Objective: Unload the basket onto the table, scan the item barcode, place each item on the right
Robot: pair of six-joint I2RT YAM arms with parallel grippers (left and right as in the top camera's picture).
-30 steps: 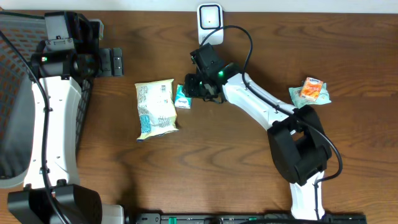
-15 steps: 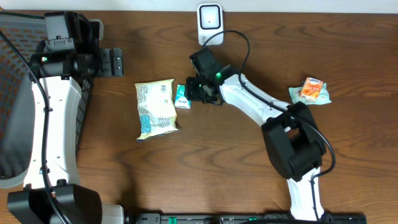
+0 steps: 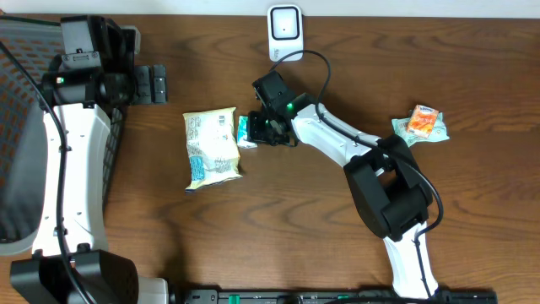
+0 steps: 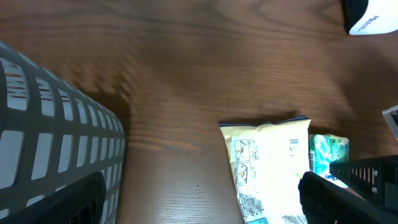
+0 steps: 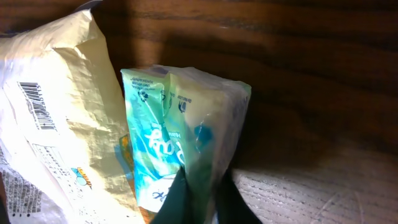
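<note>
A small teal packet (image 3: 245, 130) lies on the wooden table, against the right edge of a cream snack bag (image 3: 211, 148). My right gripper (image 3: 260, 128) is shut on the packet's right end. In the right wrist view the dark fingers pinch the lower edge of the teal packet (image 5: 180, 134) at the right gripper (image 5: 202, 186), and the cream bag (image 5: 43, 130) shows a printed barcode on its left side. The white scanner (image 3: 285, 29) stands at the table's back edge. My left gripper (image 3: 154, 84) is open at the far left, empty, apart from both items.
A dark mesh basket (image 3: 17, 127) fills the left edge, beside the left arm. An orange packet on a teal wrapper (image 3: 422, 121) lies at the right. The right arm's own cable loops over it.
The right gripper lowered to the teal packet and its fingers closed on it. The left arm has not moved.
</note>
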